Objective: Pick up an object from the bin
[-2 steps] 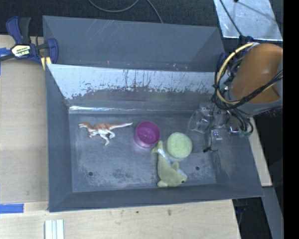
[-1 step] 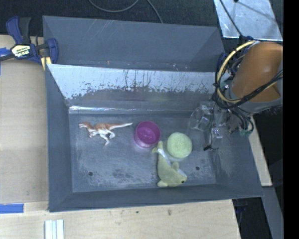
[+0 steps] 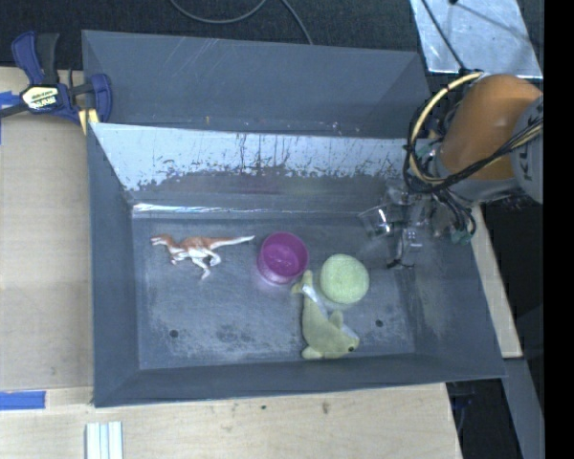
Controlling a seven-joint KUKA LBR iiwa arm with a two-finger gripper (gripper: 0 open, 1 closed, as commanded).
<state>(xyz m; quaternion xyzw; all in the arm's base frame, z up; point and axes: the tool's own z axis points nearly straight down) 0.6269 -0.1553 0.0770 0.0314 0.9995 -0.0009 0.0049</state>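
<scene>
Pale green ball [image 3: 343, 278] lies just beside the fingers [image 3: 402, 247], not between them; whether they are open cannot be told.

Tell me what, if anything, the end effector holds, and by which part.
Nothing is held: the end effector hangs empty, right of the pale green ball and apart from it.

Purple cup [image 3: 283, 257], green ball [image 3: 343, 279], plush [image 3: 325, 335] crowd the middle; lower left open.

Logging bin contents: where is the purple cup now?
Camera view: the purple cup sits mid-floor, toy dinosaur to its left, green ball to its lower right.
</scene>
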